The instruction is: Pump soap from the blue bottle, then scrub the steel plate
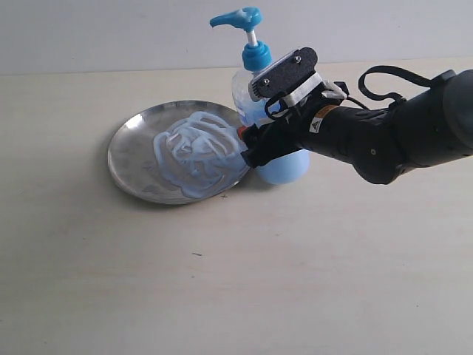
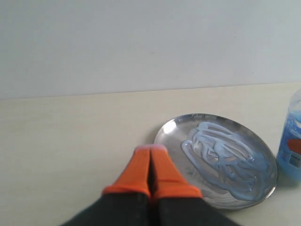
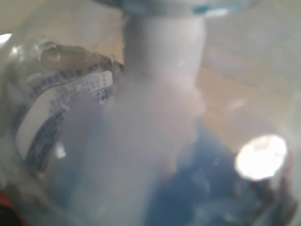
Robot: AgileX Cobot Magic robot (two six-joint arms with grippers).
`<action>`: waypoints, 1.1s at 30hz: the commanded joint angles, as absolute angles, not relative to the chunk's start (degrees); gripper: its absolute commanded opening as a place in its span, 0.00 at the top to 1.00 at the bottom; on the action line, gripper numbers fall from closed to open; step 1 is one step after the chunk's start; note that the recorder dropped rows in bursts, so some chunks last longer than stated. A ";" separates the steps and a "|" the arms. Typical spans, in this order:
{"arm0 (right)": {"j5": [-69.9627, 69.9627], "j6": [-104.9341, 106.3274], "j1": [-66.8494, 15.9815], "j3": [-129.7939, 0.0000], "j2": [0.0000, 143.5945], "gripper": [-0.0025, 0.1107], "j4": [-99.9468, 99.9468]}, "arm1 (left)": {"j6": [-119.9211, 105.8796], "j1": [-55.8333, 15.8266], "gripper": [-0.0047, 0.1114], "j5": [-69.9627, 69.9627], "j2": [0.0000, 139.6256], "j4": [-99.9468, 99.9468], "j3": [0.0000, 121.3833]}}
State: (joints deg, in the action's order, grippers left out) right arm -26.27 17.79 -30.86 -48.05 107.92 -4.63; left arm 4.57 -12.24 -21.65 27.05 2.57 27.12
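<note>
The steel plate (image 1: 129, 159) lies left of centre on the table, and the soap (image 1: 196, 151) is smeared over it in pale blue swirls. Right beside it stands the blue bottle (image 1: 287, 168), its blue pump head (image 1: 242, 18) up and the spout facing left. My right gripper (image 1: 255, 144) reaches in from the right and is shut on the bottle's body. The right wrist view is filled by the blurred blue bottle (image 3: 155, 141) and its label (image 3: 61, 103). My left gripper (image 2: 150, 153) is shut and empty, high above the table. It is out of the exterior view.
The pale tabletop (image 1: 222, 281) extends in front of the plate and bottle. A plain wall (image 1: 111, 29) runs behind the table. The blue bottle (image 2: 291, 136) shows at the edge of the left wrist view, past the plate.
</note>
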 commanded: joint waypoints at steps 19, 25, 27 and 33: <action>-32.66 17.82 -30.57 -49.06 106.86 0.98 -4.37 | 4.32 -13.32 0.96 -20.76 30.58 2.91 30.84; -32.66 17.93 -30.57 -49.06 106.86 0.98 -4.37 | 4.32 -13.32 0.96 -20.49 30.58 2.91 30.84; -32.66 17.93 -30.57 -49.06 106.86 0.98 -4.37 | 4.32 -13.32 0.96 -20.17 30.58 2.91 30.84; -32.66 17.93 -30.57 -49.06 106.86 0.98 -4.37 | 4.32 -13.32 0.96 -20.20 30.58 2.91 30.72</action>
State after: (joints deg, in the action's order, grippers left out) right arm -26.27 17.79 -30.86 -48.05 107.92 -4.63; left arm 4.57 -13.17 -21.11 30.29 2.79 30.49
